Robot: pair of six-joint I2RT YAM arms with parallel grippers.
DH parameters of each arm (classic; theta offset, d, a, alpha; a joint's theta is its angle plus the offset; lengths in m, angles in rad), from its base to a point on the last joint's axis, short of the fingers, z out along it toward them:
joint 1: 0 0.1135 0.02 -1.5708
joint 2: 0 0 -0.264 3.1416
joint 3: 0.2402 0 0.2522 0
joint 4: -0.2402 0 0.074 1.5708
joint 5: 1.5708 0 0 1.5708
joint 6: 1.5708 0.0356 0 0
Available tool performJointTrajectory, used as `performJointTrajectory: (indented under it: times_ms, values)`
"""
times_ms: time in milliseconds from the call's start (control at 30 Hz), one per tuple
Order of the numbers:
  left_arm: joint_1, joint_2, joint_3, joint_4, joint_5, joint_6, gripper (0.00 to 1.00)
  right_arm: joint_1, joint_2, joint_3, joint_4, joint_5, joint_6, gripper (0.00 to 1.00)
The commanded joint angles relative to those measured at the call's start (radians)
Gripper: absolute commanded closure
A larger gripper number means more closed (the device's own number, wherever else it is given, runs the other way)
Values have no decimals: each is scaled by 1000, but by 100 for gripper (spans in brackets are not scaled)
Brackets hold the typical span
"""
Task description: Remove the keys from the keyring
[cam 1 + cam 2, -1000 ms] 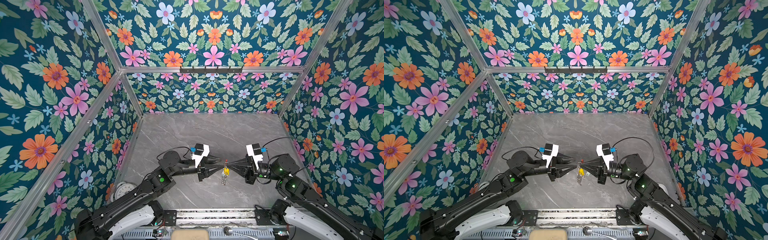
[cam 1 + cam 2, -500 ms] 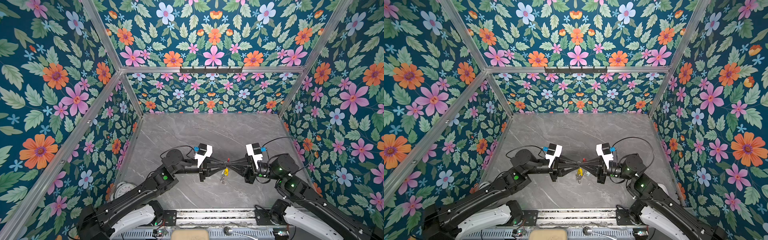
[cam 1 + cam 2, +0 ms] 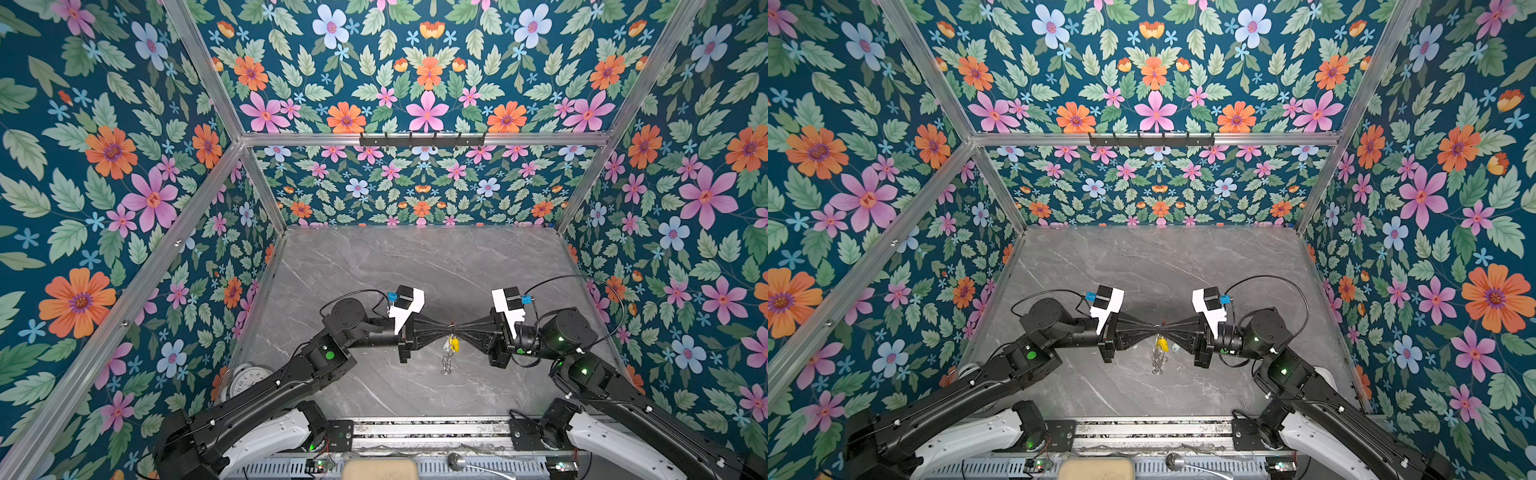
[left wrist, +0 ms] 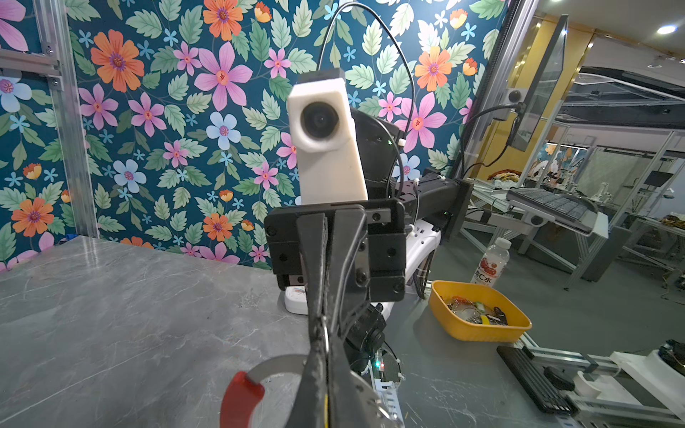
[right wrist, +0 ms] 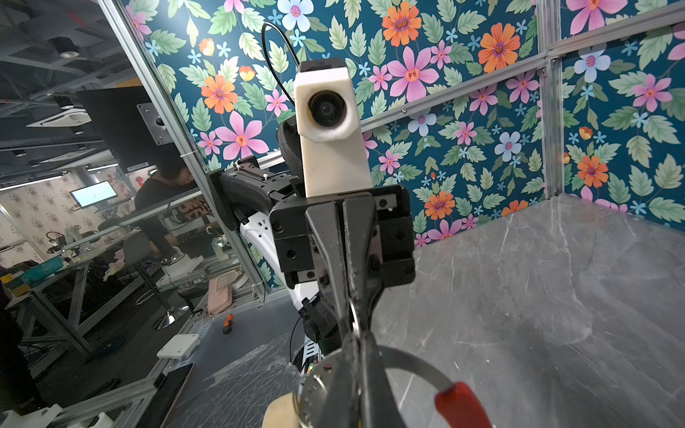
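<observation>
Low at centre, left gripper (image 3: 446, 329) and right gripper (image 3: 458, 328) clamp a grey red-sectioned keyring (image 4: 242, 396), clear only wrist-side; both top views show small silver keys (image 3: 446, 363) dangling.

The keyring (image 4: 276, 365) is a grey curved band with one red section (image 4: 241, 396). In the left wrist view it arcs across the lower middle of the frame, lifted off the surface (image 4: 111, 315). In both top views the keys (image 3: 447, 365) hang below it in the lower middle, small and silver, under a yellow tag (image 3: 455, 344). A beige block (image 5: 280, 413) shows at the bottom edge of the right wrist view.
</observation>
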Motion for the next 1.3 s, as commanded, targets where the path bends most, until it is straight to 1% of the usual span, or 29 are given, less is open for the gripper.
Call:
performJointTrajectory:
  times_ms: [0,33,67,133,200,233,333,467,500,533,567,600,633,667,767,900,1000,1100,1267]
  values:
    - [1,4,20,25,10,-7,100,0,1,2,8,10,13,100]
    - [1,5,31,2,-6,-7,100,1,-2,2,-7,18,13,95]
    - [1,6,41,-32,-25,-7,100,1,-7,1,-18,32,10,86]
    - [2,12,75,-119,-63,1,100,1,-28,-7,-49,67,-1,65]
    - [1,20,104,-190,-89,8,100,1,-48,-13,-78,95,-12,54]
    - [0,23,112,-216,-92,13,100,1,-59,-19,-89,105,-16,52]
    - [-1,28,133,-266,-105,21,100,1,-81,-36,-98,121,-18,51]
    - [-1,28,145,-285,-104,28,100,1,-78,-54,-104,115,-25,51]
    - [-1,30,148,-285,-103,28,100,1,-68,-53,-107,102,-28,53]
    - [-1,32,149,-285,-99,30,100,0,-58,-51,-107,90,-29,57]
    - [-1,34,152,-285,-92,31,100,0,-52,-52,-106,86,-31,62]
    - [0,37,155,-285,-87,32,100,0,-51,-52,-102,89,-33,69]
    - [-2,41,159,-287,-83,32,100,1,-53,-57,-98,102,-33,73]
    - [-1,42,160,-289,-79,36,100,0,-56,-60,-95,113,-35,74]
    - [-2,43,159,-289,-74,38,100,0,-53,-57,-98,119,-41,74]
    - [-2,45,159,-289,-68,39,100,1,-19,-44,-94,80,-34,73]
    - [-2,48,159,-289,-69,40,100,1,-8,-45,-69,62,-24,71]
    - [-3,51,158,-285,-66,41,100,1,2,-39,-60,58,-22,68]
    - [-6,54,154,-277,-58,39,100,1,19,-36,-39,57,-17,68]
